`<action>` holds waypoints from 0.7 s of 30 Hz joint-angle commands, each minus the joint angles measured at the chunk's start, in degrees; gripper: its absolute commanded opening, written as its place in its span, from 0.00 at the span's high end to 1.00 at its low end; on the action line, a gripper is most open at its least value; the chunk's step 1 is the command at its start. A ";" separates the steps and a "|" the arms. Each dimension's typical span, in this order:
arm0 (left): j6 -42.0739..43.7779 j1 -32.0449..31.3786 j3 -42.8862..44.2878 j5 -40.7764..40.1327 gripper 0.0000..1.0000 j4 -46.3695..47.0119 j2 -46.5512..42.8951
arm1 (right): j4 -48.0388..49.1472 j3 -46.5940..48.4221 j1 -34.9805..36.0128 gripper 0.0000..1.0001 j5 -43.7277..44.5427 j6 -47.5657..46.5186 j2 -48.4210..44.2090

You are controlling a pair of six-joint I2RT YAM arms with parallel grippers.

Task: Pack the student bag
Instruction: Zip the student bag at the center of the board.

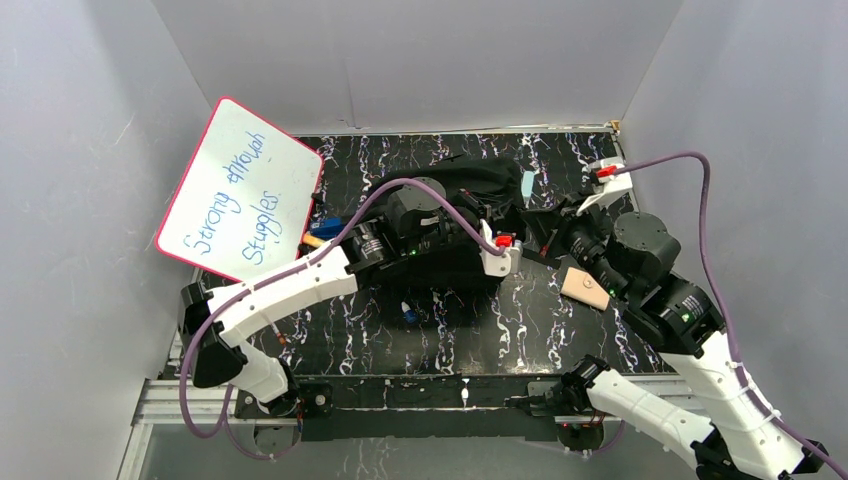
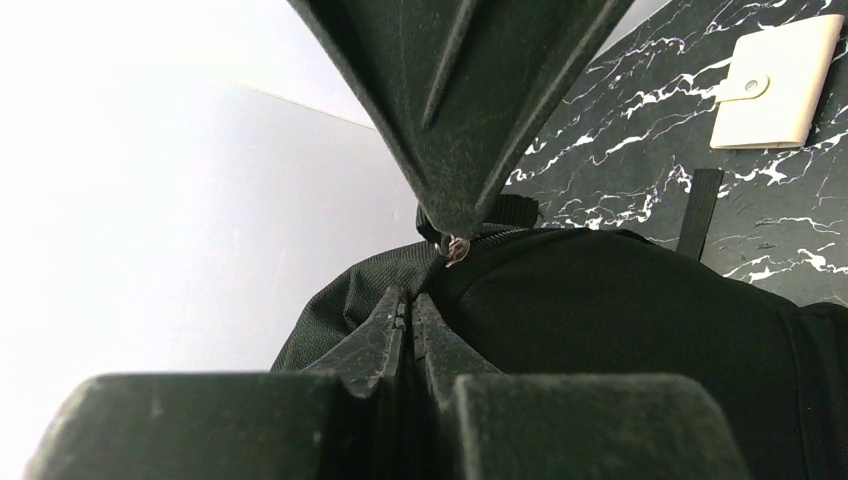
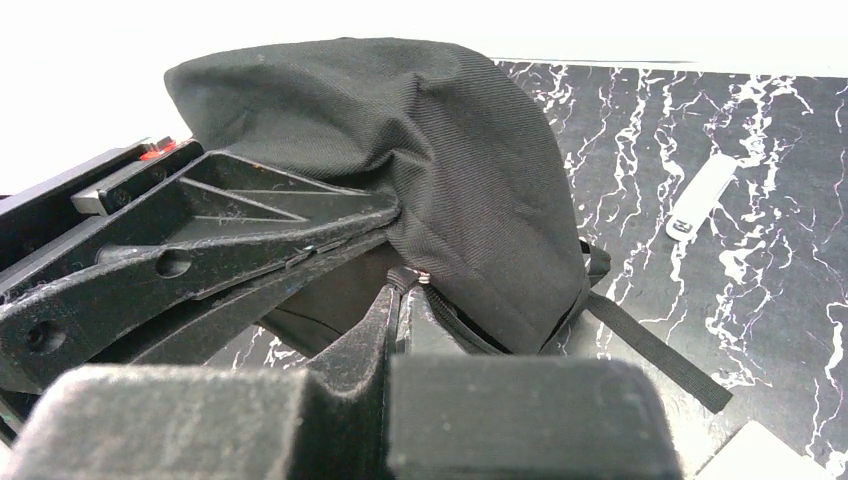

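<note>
Black and soft, the student bag [image 1: 468, 192] lies slumped at the middle of the dark marbled table [image 1: 440, 340], toward its far side, with both arms bent over it. The left gripper [image 2: 432, 262] is at the bag's zipper line: its jaws stand narrow, the fabric of the seam caught between them, and a small metal zipper pull [image 2: 455, 248] sits right at the tip of the right gripper. The right gripper [image 3: 400, 250] is likewise nearly closed, pinching the zipper pull. A black strap [image 3: 655, 352] trails from the bag onto the table. A tan wallet-like case [image 1: 585, 287] with a snap lies flat just beside the right arm, apart from the bag. Near the bag's far end lies a small pale tag [image 3: 700, 195]. A pink-edged whiteboard [image 1: 240, 190] with handwriting leans tilted at the left, and a tiny blue-and-white object [image 1: 408, 313] rests on the table in front of the bag.
</note>
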 commanded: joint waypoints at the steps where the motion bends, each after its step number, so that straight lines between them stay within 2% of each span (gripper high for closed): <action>1: 0.50 0.04 -0.08 -2.72 1.00 1.81 -3.96 | 3.85 0.47 0.05 1.00 4.51 1.76 -2.89; 7: 0.26 0.04 1.31 -2.68 1.00 1.81 -5.84 | 3.27 -0.46 0.04 1.00 7.57 2.90 -4.26; 13: 0.55 0.04 3.53 -1.92 1.00 1.80 -5.14 | 2.79 -1.29 0.00 1.00 5.97 4.01 -4.03; 21: 1.54 0.04 5.81 -6.26 1.00 2.02 -3.00 | -1.38 -6.07 0.02 1.00 3.06 10.16 -5.17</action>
